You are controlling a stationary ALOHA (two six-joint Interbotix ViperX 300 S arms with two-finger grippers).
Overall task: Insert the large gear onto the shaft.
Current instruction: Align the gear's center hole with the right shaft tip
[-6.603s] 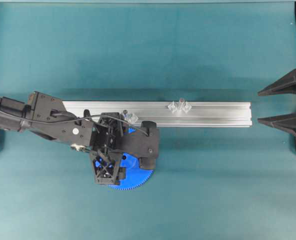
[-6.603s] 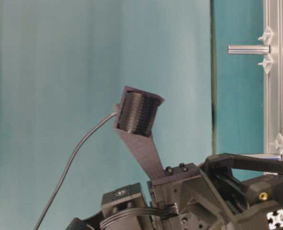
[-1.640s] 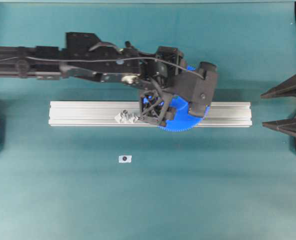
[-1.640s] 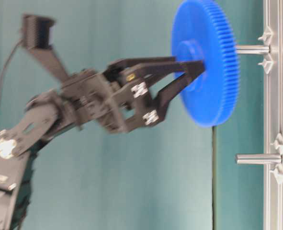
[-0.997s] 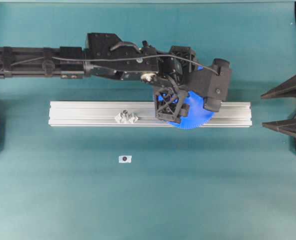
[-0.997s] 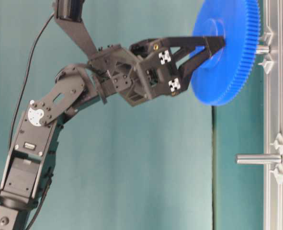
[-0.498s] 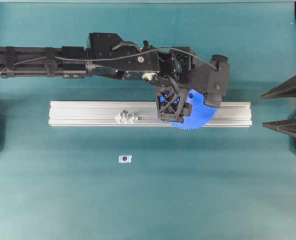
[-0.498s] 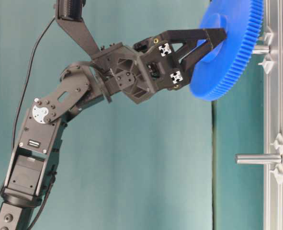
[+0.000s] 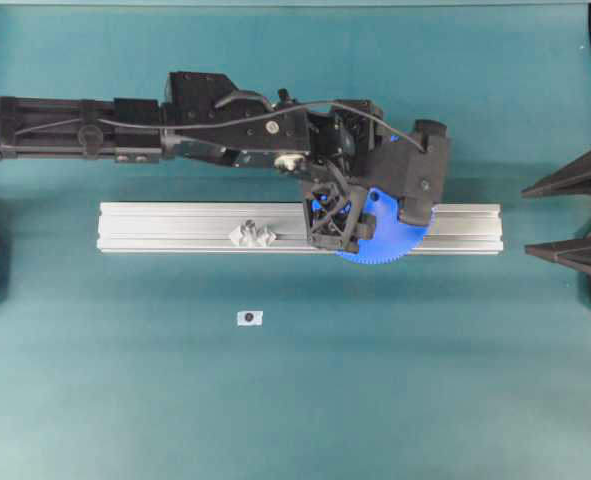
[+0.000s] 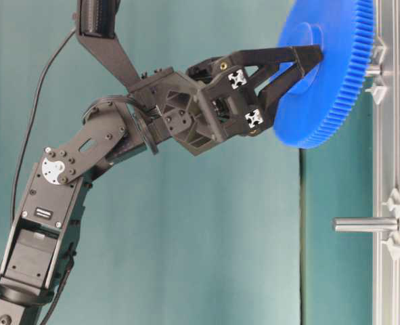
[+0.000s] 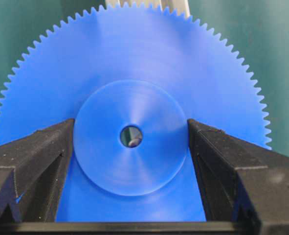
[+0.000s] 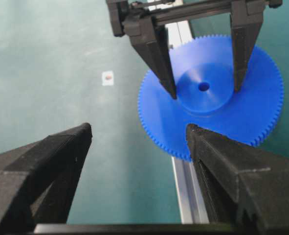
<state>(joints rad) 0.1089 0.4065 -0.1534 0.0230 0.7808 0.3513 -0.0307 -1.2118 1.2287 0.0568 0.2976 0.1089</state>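
The large gear (image 9: 390, 240), a bright-blue toothed disc, hangs over the right half of the rail, and my left gripper (image 9: 353, 222) is shut on its raised hub. In the table-level view the gear (image 10: 328, 81) is tilted, with the shaft (image 10: 371, 69) showing between it and the rail. In the left wrist view the fingers (image 11: 54, 147) press both sides of the hub (image 11: 134, 161), and a silvery tip shows low in the centre hole (image 11: 131, 136). My right gripper (image 12: 139, 132) stands open and empty, apart from the gear (image 12: 252, 117).
The aluminium rail (image 9: 175, 228) lies across the middle of the green mat. A second pin on its clear mount (image 9: 252, 235) stands left of the gear and shows as a bare pin (image 10: 365, 224) from table level. A small sticker (image 9: 248, 317) lies in front.
The left gripper and gear have shifted slightly left over the rail. The gear's tilt has lessened a little since half a second ago. The right arm has not moved.
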